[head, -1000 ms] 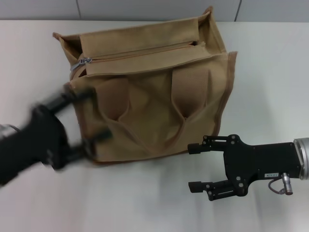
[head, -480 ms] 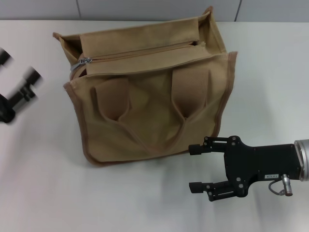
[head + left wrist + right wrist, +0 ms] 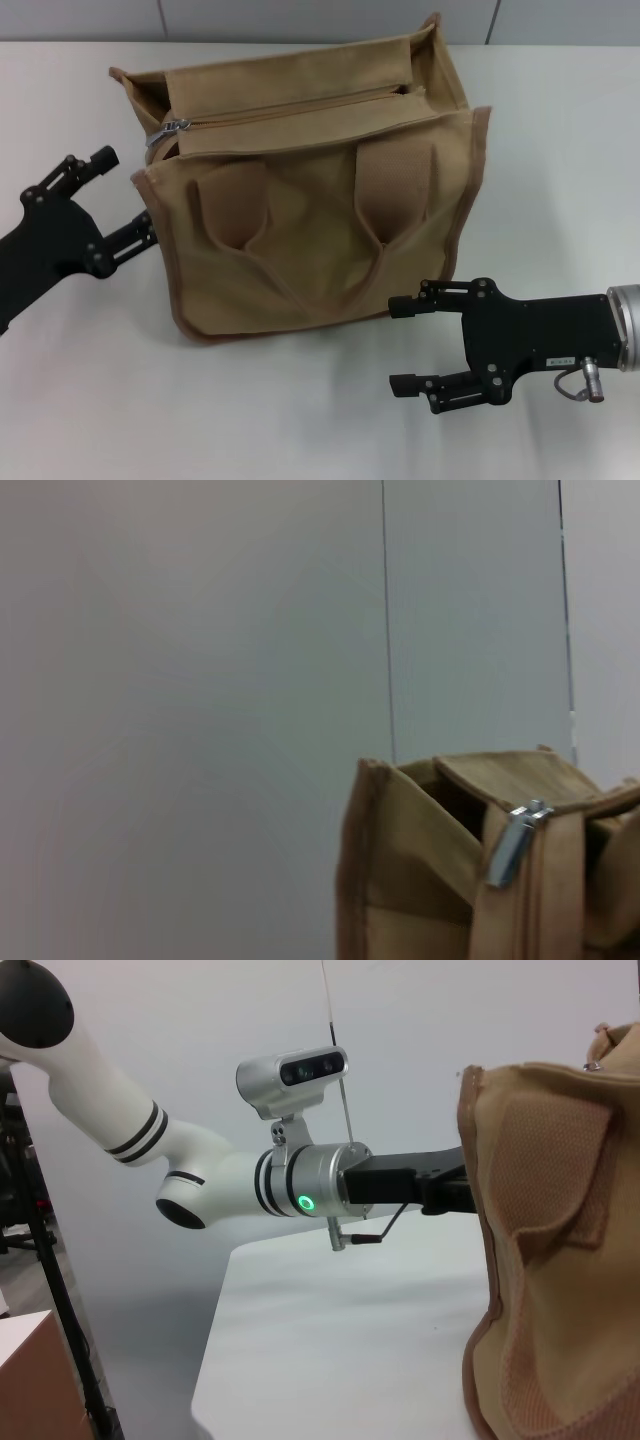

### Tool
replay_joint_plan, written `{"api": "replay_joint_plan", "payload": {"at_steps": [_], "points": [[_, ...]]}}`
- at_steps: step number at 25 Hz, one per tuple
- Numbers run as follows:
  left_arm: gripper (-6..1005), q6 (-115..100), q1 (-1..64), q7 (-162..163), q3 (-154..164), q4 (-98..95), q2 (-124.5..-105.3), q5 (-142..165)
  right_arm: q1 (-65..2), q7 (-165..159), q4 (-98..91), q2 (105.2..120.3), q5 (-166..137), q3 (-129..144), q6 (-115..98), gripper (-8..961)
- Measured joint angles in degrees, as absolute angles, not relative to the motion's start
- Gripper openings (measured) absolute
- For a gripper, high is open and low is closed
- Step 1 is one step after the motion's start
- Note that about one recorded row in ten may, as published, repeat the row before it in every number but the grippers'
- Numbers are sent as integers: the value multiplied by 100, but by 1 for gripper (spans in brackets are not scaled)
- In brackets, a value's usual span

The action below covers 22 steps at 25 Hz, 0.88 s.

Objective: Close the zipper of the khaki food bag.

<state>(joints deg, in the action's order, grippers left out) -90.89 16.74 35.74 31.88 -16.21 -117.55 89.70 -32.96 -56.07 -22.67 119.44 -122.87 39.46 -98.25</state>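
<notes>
The khaki food bag [image 3: 310, 200] stands mid-table, its two strap handles hanging over the front. The zipper [image 3: 290, 108] runs along the top panel, with its silver slider [image 3: 178, 126] at the bag's left end. My left gripper [image 3: 125, 193] is open, just left of the bag's left side and below the slider, touching nothing. My right gripper [image 3: 398, 346] is open and empty on the table in front of the bag's lower right corner. The left wrist view shows the bag's end [image 3: 410, 870] and the hanging pull tab [image 3: 510, 845]. The right wrist view shows the bag's front [image 3: 550, 1260].
A white table [image 3: 300, 420] lies under everything, with open surface in front of the bag and on both sides. A grey panelled wall [image 3: 300, 18] runs behind. The right wrist view shows my left arm [image 3: 200, 1175] reaching in beyond the bag.
My left gripper swung fast from the bag's lower left corner out to the far left, then came back beside the bag's left side. The right arm and bag have not moved.
</notes>
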Motion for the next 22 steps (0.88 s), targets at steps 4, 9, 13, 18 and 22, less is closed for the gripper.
{"api": "replay_joint_plan", "payload": {"at_steps": [4,9,13,18,22], "points": [[835,-9017,1701,3125,2777,-1526,-11848,8840,-3310,-5607,-2267,11944,-12240,3962,-9831,816],[825,-9092,1702,2712,2456,-1308,-11856,8813,-3312,-5608,-2267,11944,-12224,3952,-9860,816],[818,-9218,1700,2413,2298,-1161,-11857,8786,-3318,-5609,-2267,11944,-12217,3948,-9861,816],[808,-9235,1748,2291,2336,-1112,-11861,8833,-3329,-5627,-2267,11943,-12114,3953,-9862,816],[800,-9129,1842,1973,2316,-916,-11870,8810,-3331,-5632,-2267,11935,-12073,3970,-9872,816]]}}
